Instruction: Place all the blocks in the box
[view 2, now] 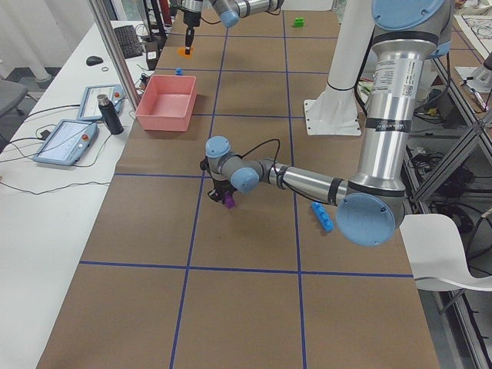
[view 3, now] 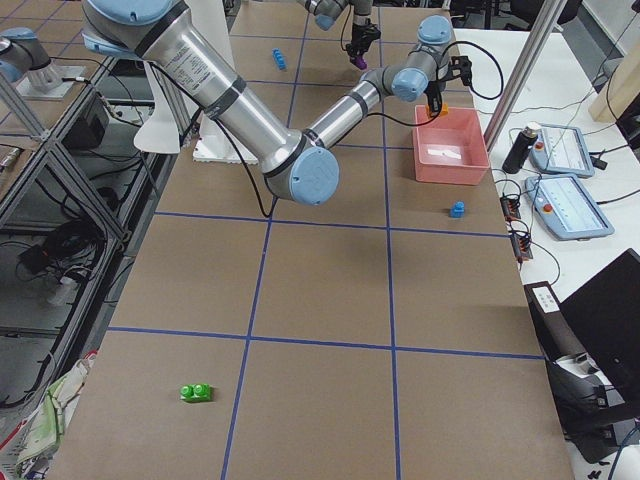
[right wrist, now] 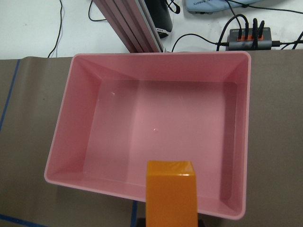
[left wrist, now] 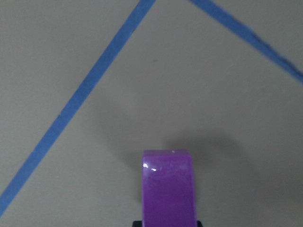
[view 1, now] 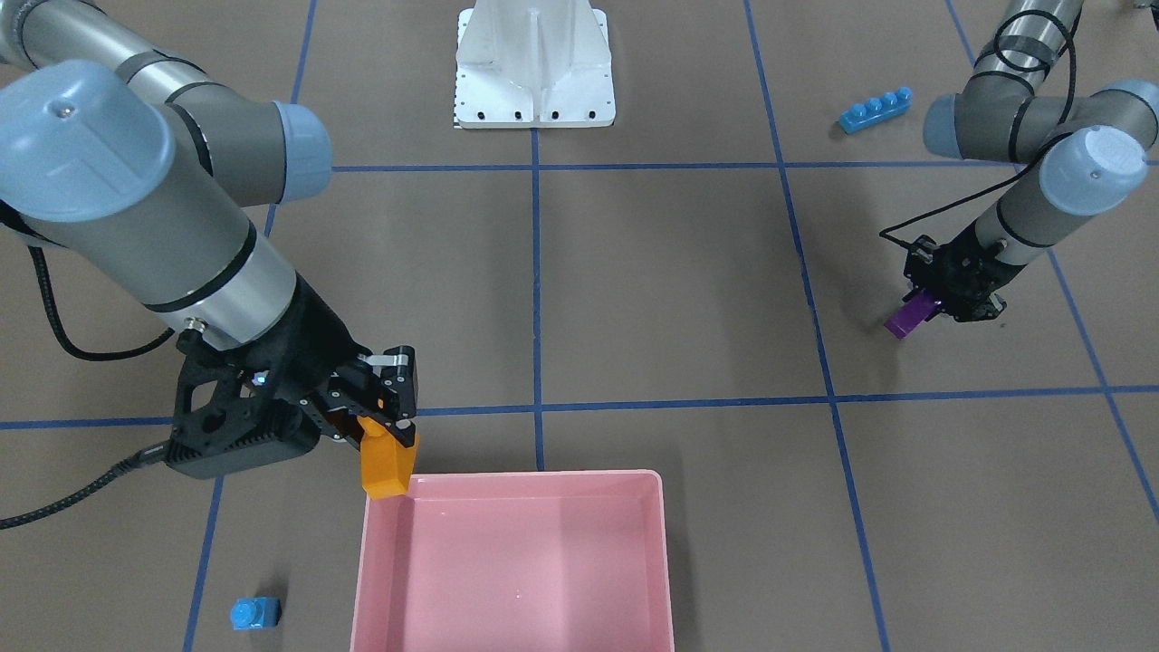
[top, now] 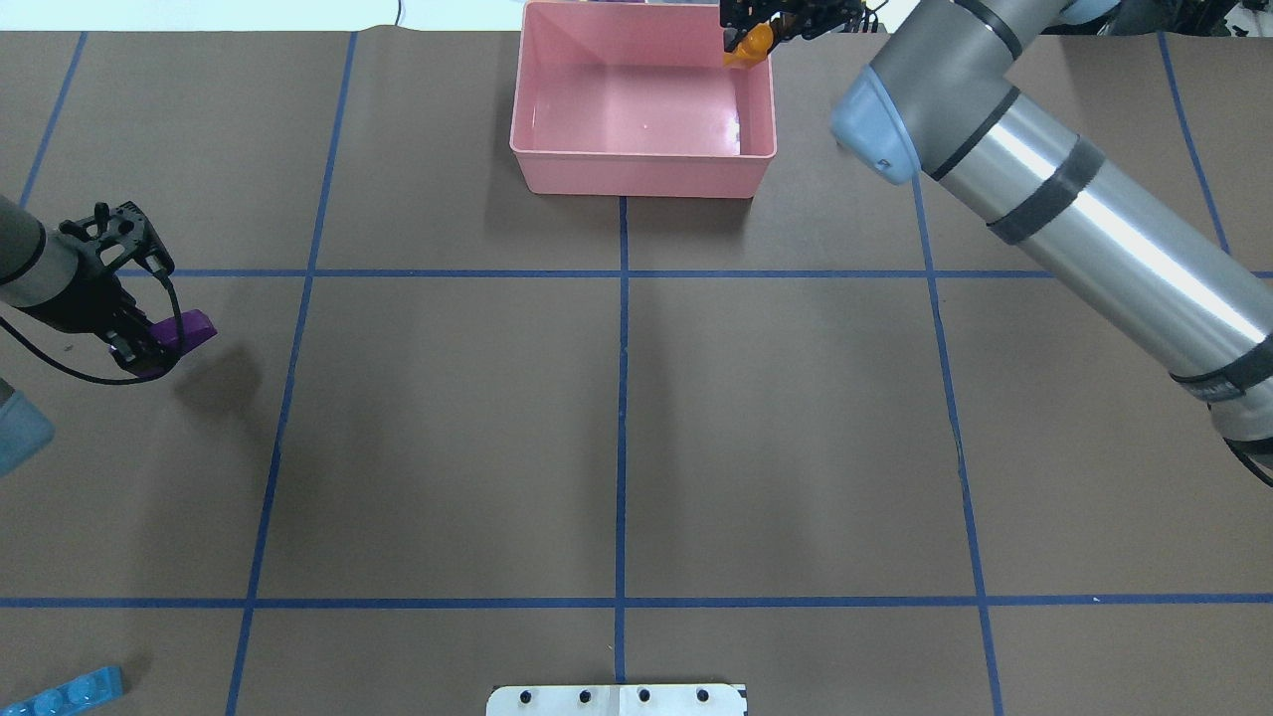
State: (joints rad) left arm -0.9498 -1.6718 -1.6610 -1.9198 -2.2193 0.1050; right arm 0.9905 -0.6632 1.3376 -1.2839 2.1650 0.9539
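Note:
My right gripper [view 1: 391, 433] is shut on the orange sloped brick [view 1: 387, 464] and holds it over the corner rim of the pink box [view 1: 516, 476]. In the right wrist view the orange brick [right wrist: 170, 194] hangs over the near rim of the box [right wrist: 61, 123], which holds no bricks. My left gripper [top: 149, 348] is shut on the purple sloped brick [top: 187, 331], a little above the table. The long light-blue brick [view 1: 875, 110] lies near the left arm. The small light-blue brick [view 1: 254, 614] lies beside the box. The green brick [view 3: 195, 393] lies far off on the table.
The white metal base plate [view 1: 534, 81] stands at the robot's side of the table, mid-width. Blue tape lines grid the brown table. Tablets and a bottle [view 3: 520, 148] sit beyond the table edge behind the box.

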